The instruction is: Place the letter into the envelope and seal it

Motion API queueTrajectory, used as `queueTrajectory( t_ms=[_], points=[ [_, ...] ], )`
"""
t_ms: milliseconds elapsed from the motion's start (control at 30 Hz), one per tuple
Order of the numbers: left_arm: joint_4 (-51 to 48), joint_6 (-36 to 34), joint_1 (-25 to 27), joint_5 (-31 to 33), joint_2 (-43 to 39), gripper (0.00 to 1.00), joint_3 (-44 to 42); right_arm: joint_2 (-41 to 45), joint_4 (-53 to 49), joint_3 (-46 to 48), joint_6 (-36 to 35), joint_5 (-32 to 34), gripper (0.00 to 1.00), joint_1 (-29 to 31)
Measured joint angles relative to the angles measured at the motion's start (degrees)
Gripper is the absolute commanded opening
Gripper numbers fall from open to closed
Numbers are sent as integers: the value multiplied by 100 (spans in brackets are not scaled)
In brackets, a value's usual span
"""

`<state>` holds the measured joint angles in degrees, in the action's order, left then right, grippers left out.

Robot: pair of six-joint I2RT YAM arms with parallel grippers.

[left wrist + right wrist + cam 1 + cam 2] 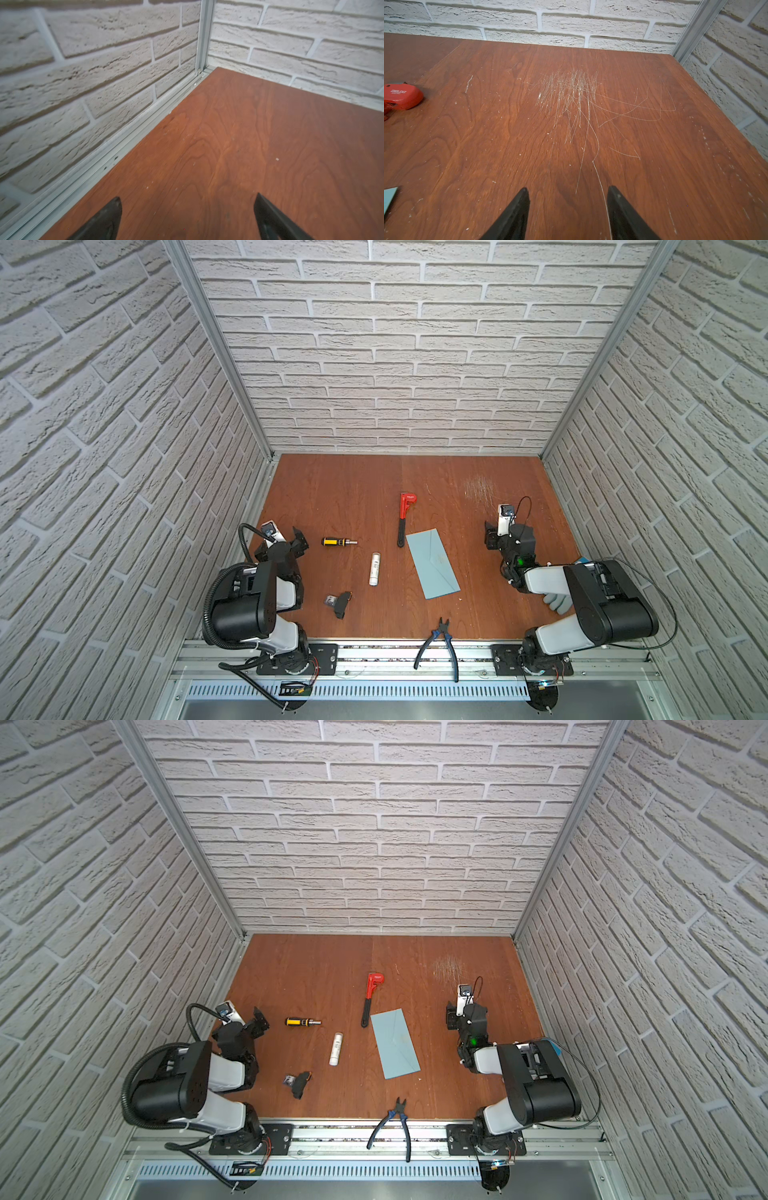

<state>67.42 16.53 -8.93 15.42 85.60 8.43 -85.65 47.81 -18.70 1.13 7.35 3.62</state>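
The light blue envelope (432,564) (395,1044) lies flat on the wooden table right of centre, long axis slanted, flap folded down. One corner of the envelope (389,195) shows in the right wrist view. The letter is out of view. My left gripper (280,541) (241,1025) hovers at the table's left side, far from the envelope. Its jaws are wide open over bare wood (188,197). My right gripper (505,531) (463,1013) is right of the envelope, apart from it. It stands open and empty above scratched wood (568,189).
A white glue stick (374,568), a yellow-black screwdriver (338,541) and a small black part (338,603) lie left of the envelope. A red pipe wrench (405,522) (400,97) lies behind it, blue pliers (440,643) at the front edge. A grey glove (557,601) sits under the right arm.
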Motion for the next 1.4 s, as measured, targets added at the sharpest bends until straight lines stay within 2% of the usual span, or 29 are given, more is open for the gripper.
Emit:
queueTrajectory(
  t_ms=[33, 233, 467, 1400],
  points=[
    [-2, -20, 9, -59, 0, 98, 55, 0, -2, 0, -2, -2, 96, 0],
    [-181, -348, 328, -249, 341, 98, 544, 4, -4, 0, -24, -24, 96, -4],
    [-1054, -660, 608, -179, 437, 98, 1172, 4, -7, -2, -24, -42, 96, -4],
    [-1349, -793, 638, -129, 437, 98, 1187, 4, -13, -11, -24, -74, 96, -4]
  ],
)
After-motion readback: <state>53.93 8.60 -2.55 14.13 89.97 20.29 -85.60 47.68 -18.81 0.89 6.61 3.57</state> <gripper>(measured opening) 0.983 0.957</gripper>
